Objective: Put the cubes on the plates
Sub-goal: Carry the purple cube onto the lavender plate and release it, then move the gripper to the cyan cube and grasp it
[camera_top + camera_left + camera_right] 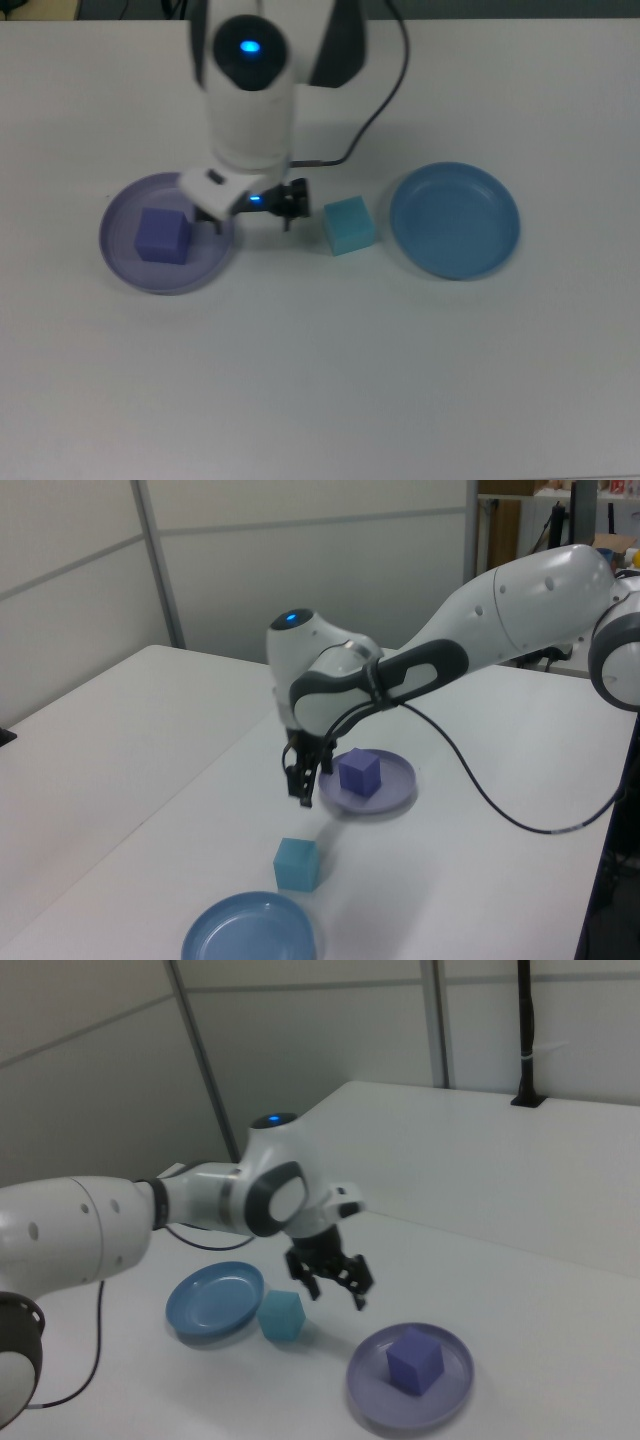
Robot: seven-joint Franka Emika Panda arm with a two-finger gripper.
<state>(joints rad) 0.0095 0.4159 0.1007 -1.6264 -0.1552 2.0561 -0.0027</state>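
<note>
Hovering between lavender plate [125, 262] and cyan cube [349, 225], gripper [335, 1285] is spread, gripping nothing. Purple cube [163, 236] is sitting on that plate.

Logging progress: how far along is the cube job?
Half done. The purple cube sits on the lavender plate. The tool is open and empty, between that plate and the cyan cube. That cube, on the table beside the empty blue plate, remains.
</note>
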